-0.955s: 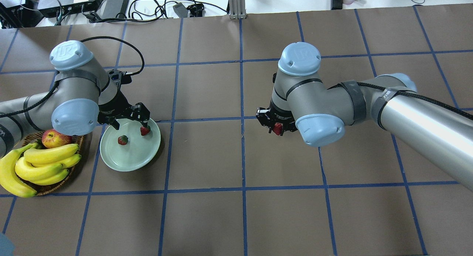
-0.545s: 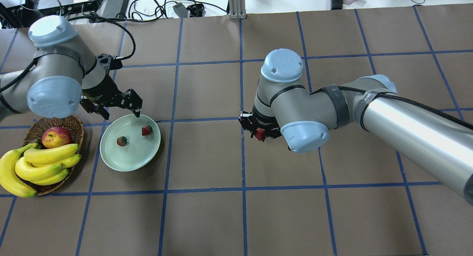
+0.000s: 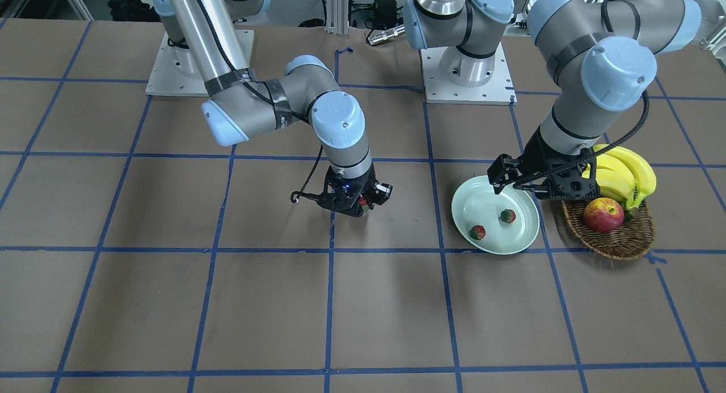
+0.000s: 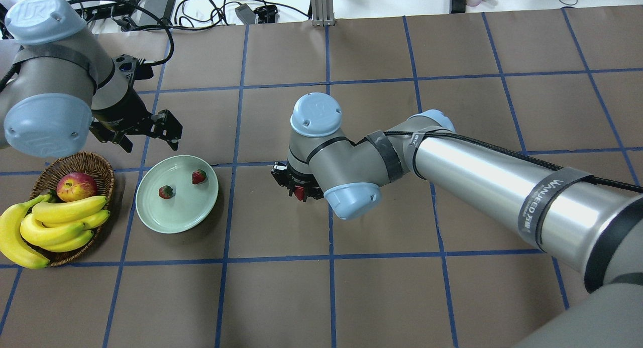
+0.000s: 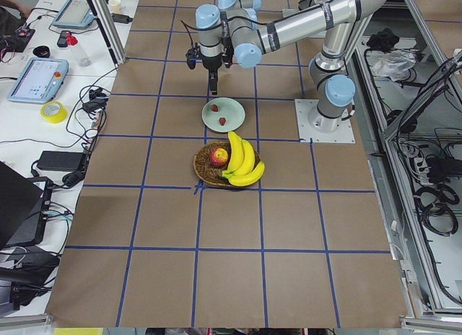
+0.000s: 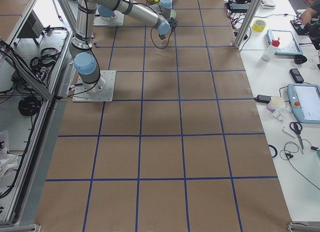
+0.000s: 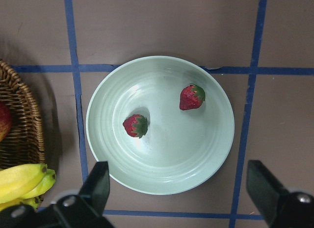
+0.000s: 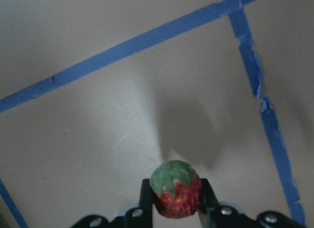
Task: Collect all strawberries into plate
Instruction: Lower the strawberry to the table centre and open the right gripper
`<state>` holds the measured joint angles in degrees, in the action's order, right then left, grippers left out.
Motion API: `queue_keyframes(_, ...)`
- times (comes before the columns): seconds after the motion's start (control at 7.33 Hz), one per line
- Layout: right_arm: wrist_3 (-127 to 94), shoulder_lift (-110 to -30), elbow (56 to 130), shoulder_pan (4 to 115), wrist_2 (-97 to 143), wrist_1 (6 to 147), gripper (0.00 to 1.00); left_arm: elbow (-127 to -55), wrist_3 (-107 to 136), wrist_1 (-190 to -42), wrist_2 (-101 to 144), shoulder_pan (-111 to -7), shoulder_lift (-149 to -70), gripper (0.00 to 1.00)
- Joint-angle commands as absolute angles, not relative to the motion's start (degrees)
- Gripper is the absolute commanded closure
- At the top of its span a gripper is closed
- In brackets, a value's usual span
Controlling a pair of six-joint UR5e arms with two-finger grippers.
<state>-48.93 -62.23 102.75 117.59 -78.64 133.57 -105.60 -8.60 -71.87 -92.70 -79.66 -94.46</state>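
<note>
Closest in, my right gripper [image 8: 175, 203] is clamped on one strawberry [image 8: 175, 188]: the berry sits between the two fingers with its green cap turned outward and its red body pinched at the sides. I hold it off the brown table [image 4: 382, 298], above a space between blue tape lines [image 8: 255, 75], well apart from the plate [image 7: 206, 159] on the plate's right side. My left gripper [image 4: 150, 139] hangs raised over the plate, its fingers [image 7: 98, 184] spread wide with nothing between them, touching neither the rim nor the fruit below. The plate itself lies flat on the table, its far rim touching a tape line. Two strawberries rest inside it, apart from each other: one [image 7: 136, 126] near the plate's middle, the other [image 7: 191, 97] nearer the rim on the side toward my right arm. Just beside the plate on its left stands the wicker basket [image 7: 24, 120], not quite touching it. In the basket lies a red-yellow apple [image 4: 76, 186], and a bunch of bananas [image 4: 55, 222] rests against the apple, on its near side, their ends reaching out past the wicker rim.
</note>
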Motion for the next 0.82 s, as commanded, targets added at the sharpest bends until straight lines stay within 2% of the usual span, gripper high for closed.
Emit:
queue_keyframes(0.0, -49.7, -60.2, 102.0, 118.2, -78.4, 133.8, 0.56, -105.8, -8.6, -71.8, -92.3, -79.7, -94.3, 0.00)
queue_keyframes(0.14, -49.6, -60.5, 102.0, 118.2, -78.6, 133.5, 0.07, -105.9, -8.5, -71.9, -91.9, -80.0, -94.1, 0.00)
queue_keyframes(0.27, -48.4, -61.3, 102.0, 118.1, -79.4, 132.8, 0.00, -105.7, -8.4, -71.7, -91.8, -81.5, -93.7, 0.00)
queue_keyframes(0.41, -41.3, -64.2, 102.0, 116.1, -79.8, 129.9, 0.00, -105.6, -8.4, -71.6, -91.8, -83.0, -93.2, 0.00)
queue_keyframes(0.68, -28.1, -75.2, 102.1, 106.4, -81.8, 114.9, 0.00, -105.7, -8.6, -71.5, -88.0, -83.5, -92.7, 0.00)
